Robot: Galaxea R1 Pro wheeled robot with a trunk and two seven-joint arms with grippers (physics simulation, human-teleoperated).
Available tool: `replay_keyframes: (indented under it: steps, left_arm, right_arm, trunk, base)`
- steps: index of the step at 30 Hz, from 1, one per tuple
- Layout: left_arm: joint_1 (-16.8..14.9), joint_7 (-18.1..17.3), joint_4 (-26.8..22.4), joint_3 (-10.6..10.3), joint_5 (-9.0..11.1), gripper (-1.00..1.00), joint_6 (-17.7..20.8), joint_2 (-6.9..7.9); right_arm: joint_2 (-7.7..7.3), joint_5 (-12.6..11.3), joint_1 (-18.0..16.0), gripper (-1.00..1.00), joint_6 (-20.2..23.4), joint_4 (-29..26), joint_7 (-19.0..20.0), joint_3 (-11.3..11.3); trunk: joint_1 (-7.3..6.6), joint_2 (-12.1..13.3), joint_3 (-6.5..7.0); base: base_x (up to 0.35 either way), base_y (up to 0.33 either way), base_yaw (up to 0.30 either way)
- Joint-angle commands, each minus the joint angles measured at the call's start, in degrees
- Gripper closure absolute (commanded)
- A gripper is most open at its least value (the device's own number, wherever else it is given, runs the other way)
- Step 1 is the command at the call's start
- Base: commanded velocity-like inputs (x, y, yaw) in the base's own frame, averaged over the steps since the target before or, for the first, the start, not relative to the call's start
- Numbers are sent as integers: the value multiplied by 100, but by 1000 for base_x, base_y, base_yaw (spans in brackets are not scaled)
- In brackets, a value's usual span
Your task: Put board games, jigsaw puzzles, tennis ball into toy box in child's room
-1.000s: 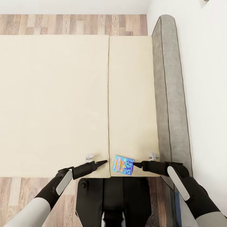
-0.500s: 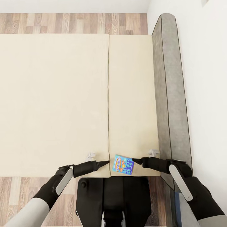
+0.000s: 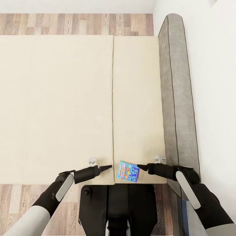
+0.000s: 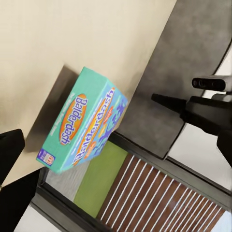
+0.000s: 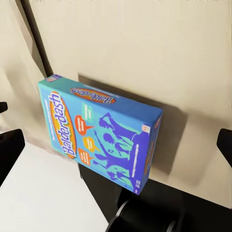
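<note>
One of the board games [image 3: 128, 171], a blue box with big figures and an orange "Balderdash" oval, lies flat on the beige mattress of the bed [image 3: 65, 98], at its near edge. The same board game [image 4: 84, 123] [image 5: 101, 137] shows between the fingers in both wrist views. My left gripper [image 3: 106, 168] hovers just left of the box and my right gripper [image 3: 141, 167] just right of it, tips pointing at each other. Both are open and hold nothing. The right gripper's fingers [image 5: 9, 147] stand wide apart on either side of the box. The table and toy box are out of view.
The grey headboard [image 3: 177, 98] runs along the bed's right side against a white wall [image 3: 216, 82]. Wood-plank floor [image 3: 75, 24] lies beyond the bed and at the near left. My dark trunk [image 3: 116, 206] stands against the near edge of the mattress.
The left forearm has drawn slightly to the left and the right gripper has risen a little beside the box. The box has not moved.
</note>
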Motion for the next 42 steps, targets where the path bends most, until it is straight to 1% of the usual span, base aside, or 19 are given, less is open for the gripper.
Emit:
replay_keyframes:
  steps: [1,10,24,30,42]
  left_arm:
    - [-2,8,-2,-15,49,-100,42,6]
    - [3,0,-9,54,77,-100,101,6]
    - [5,2,-11,75,70,-100,118,6]
    - [5,8,-12,73,32,-100,119,3]
    - [5,59,13,44,1,-100,97,-31]
  right_arm:
    - [-3,19,-2,-100,18,-3,22,3]
    - [0,25,-2,-100,15,-5,23,3]
    - [-1,27,-2,-100,11,-5,23,8]
    - [-2,28,-2,-100,10,-5,23,4]
    - [0,43,9,-100,27,-5,18,9]
  trunk:
    - [25,-50,-24]
    - [223,-411,-185]
    - [531,-973,-437]
    - [662,-1213,-544]
    - [662,-1213,-544]
  base:
    - [0,0,0]
    - [0,0,0]
    - [0,0,0]
    - [0,0,0]
    - [0,0,0]
